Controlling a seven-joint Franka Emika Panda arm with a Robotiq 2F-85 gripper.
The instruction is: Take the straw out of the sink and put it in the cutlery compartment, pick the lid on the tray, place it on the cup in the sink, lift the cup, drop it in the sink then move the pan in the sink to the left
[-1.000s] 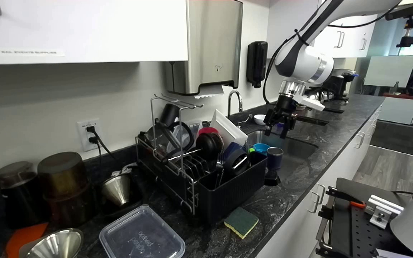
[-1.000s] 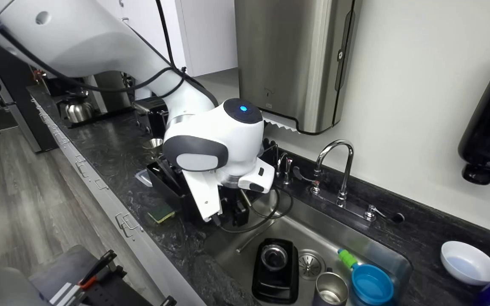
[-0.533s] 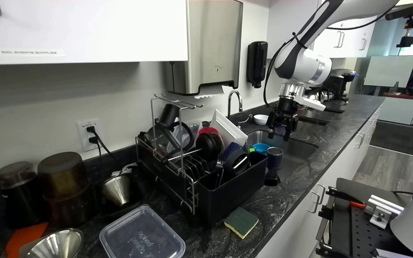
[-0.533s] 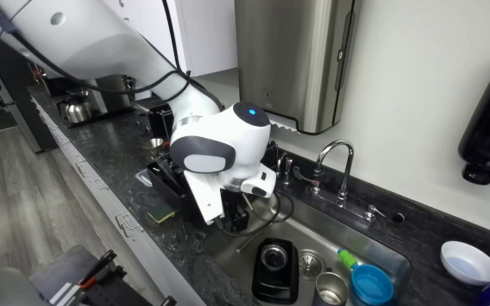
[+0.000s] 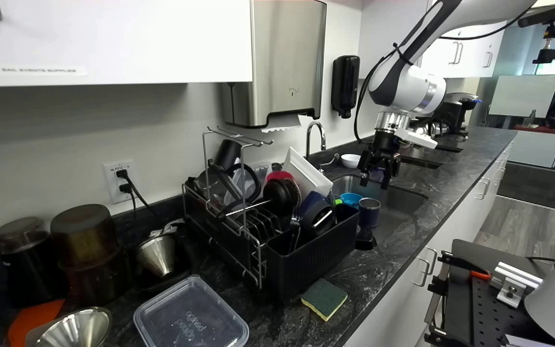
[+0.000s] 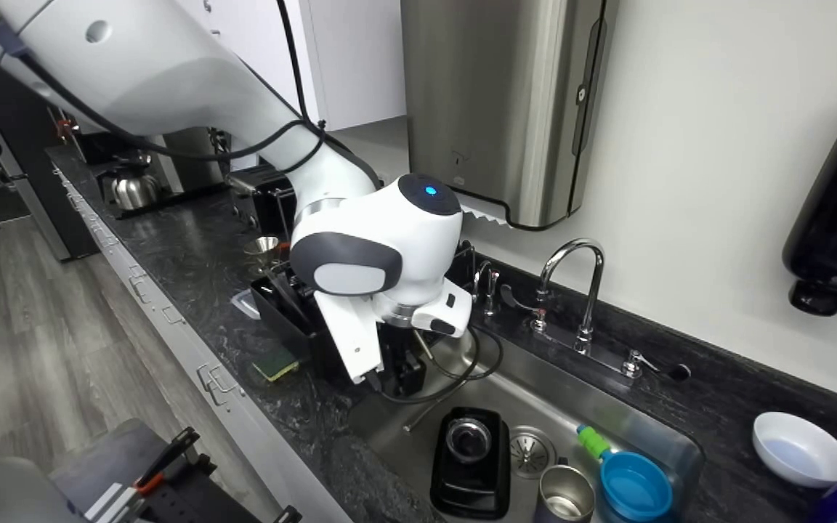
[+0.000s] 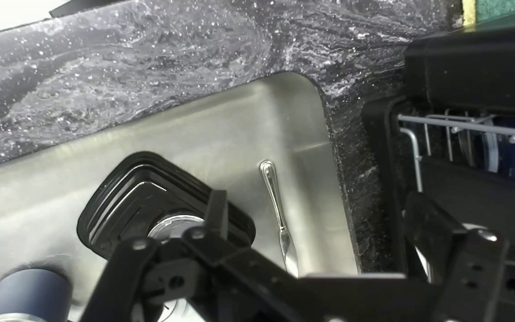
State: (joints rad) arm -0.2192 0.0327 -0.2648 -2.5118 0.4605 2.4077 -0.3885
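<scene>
The gripper [image 5: 375, 183] hung over the sink [image 6: 585, 396] near the rack [image 5: 313, 258], fingers [image 7: 216, 212] wide apart. In both exterior views it sat slightly lower and further right than a second earlier, unchanged from half a second earlier. Beneath it, then farther off, the knife [image 7: 276, 199], the tray [image 6: 468, 483] bearing the lid [image 6: 468, 438], the cup [image 7: 27, 295] and the pan [image 6: 635, 487] rested in the sink, all unmoved.

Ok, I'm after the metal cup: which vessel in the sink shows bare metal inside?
The tall mug, navy outside; the light-blue vessel is light blue inside too, and the black tray shows none.
</scene>
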